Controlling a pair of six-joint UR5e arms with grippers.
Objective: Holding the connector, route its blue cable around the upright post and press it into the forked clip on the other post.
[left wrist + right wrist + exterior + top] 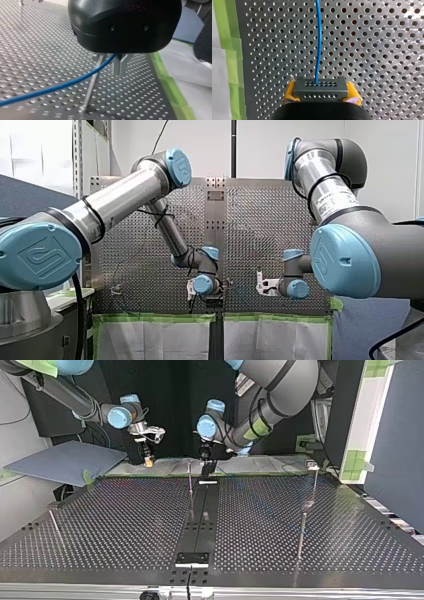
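My right gripper (321, 94) is shut on a dark grey connector (321, 87), its yellow pads (289, 93) on either side. A blue cable (319, 37) leaves the connector and runs straight ahead over the perforated table. In the left wrist view the blue cable (62, 86) rises into my left gripper (119, 71), whose metal fingers are shut on it. A thin upright post (91, 85) stands just beside those fingers. In the top view my left gripper (206, 471) hangs next to this post (190, 480), and my right gripper (148, 461) is further left. A post with a clip (313, 467) stands far right.
Green tape (172, 87) and white cloth line the table edge near both grippers. A black strip (200, 520) runs down the table's middle. Another post (301, 535) stands at the top view's right, a thin rod (55, 527) at its left, and a grey board (65, 462) beyond it.
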